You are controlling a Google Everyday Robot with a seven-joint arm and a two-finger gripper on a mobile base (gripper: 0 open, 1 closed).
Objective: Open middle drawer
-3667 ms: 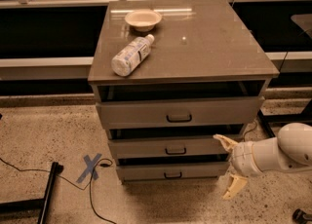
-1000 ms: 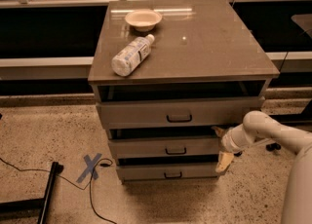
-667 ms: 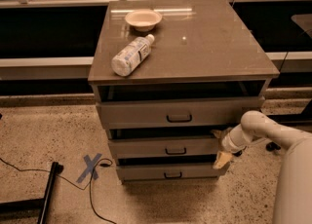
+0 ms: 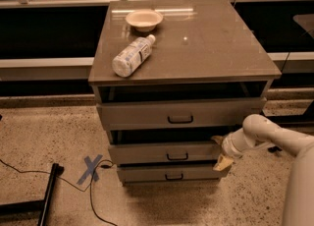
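Jaws spread at middle drawer [image 4: 147, 152] right end.

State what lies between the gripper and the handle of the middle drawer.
In the camera view, only the middle drawer's bare front: the gripper sits at its right end, the handle at centre.

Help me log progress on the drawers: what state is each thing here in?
Top drawer: looks slightly pulled out, dark gap above.
Middle drawer: slightly pulled out, handle untouched.
Bottom drawer: looks shut.
Bottle: lying on its side, cap on.
Bowl: upright, looks empty.
Gripper: open, at the middle drawer's right end.
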